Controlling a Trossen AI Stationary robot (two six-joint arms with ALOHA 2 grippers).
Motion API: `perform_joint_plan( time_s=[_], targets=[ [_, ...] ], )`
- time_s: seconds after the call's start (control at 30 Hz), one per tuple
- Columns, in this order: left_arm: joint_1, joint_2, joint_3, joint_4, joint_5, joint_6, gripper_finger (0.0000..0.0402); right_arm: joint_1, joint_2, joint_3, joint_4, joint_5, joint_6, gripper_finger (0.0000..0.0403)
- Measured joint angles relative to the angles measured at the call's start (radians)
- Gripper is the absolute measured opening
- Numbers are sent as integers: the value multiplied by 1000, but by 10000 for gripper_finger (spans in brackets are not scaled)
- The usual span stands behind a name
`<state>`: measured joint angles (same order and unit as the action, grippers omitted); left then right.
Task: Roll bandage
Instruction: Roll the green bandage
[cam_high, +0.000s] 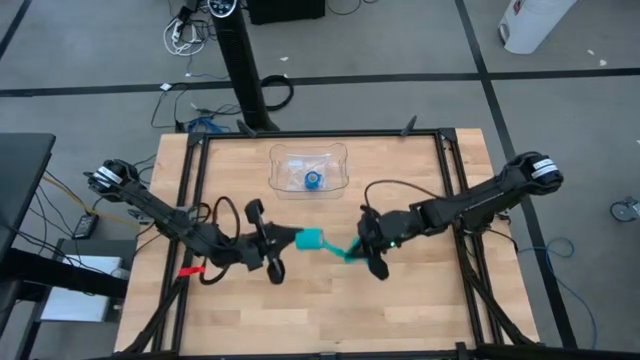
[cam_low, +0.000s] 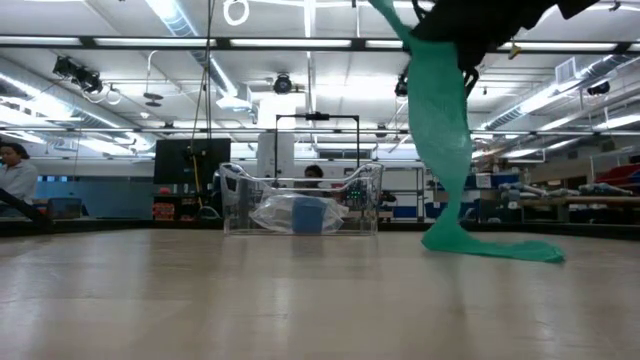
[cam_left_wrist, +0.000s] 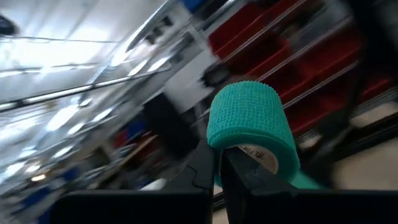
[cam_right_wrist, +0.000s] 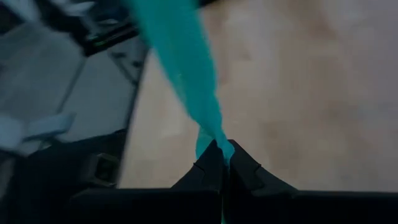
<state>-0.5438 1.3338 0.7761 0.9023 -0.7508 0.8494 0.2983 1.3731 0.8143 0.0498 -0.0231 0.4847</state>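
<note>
Left gripper (cam_high: 283, 240) has its jaws clamped on the teal-green fabric bandage roll (cam_high: 311, 239), held above the wooden worktop (cam_high: 320, 310). Right gripper (cam_high: 365, 250) pinches the loose strip tight; its tail trails onto the worktop.

From above, my left gripper (cam_high: 283, 243) sits near the middle of the wooden surface (cam_high: 320, 310), its fingers closed on the rolled end of the teal bandage (cam_high: 312, 239). A short strip of it runs across to my right gripper (cam_high: 364, 252), whose fingers pinch it partway along, below the roll, with the loose end hanging down onto the worktop. Farther back, a clear plastic tray (cam_high: 340, 165) holds a small blue roll (cam_high: 313, 180), well apart from both grippers.
</note>
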Motion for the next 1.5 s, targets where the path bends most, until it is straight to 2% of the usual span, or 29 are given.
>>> perform_joint_plan(
  time_s=[0.13, 0.33, 0.73, 0.97, 1.07, 1.23, 1.4, 1.5],
  targets=[
    [2, 0, 0, 32, -83, 80, 19, 41, 39, 0, 63, -34, 5, 0],
    [10, -18, 0, 50, -141, 90, 19, 112, 67, 0, 163, -106, 19, 0],
    [14, -20, 0, 46, -204, 114, 19, 187, 63, 0, 273, -60, 11, 0],
    [17, -20, 0, 46, -215, 86, 19, 208, 64, 0, 247, -14, 2, 0],
    [17, -20, 0, 45, -167, 31, 19, 189, 65, 0, 175, 18, -7, 0],
    [13, -20, 0, -17, -22, -129, 19, 134, 65, 0, 65, 83, -35, 0],
    [14, -20, 0, -152, 148, -336, 19, 60, 65, 0, 23, 83, -114, 0],
    [13, -19, 0, -212, 208, -424, 19, 13, 65, 0, 27, 74, -171, 0]
  ],
)
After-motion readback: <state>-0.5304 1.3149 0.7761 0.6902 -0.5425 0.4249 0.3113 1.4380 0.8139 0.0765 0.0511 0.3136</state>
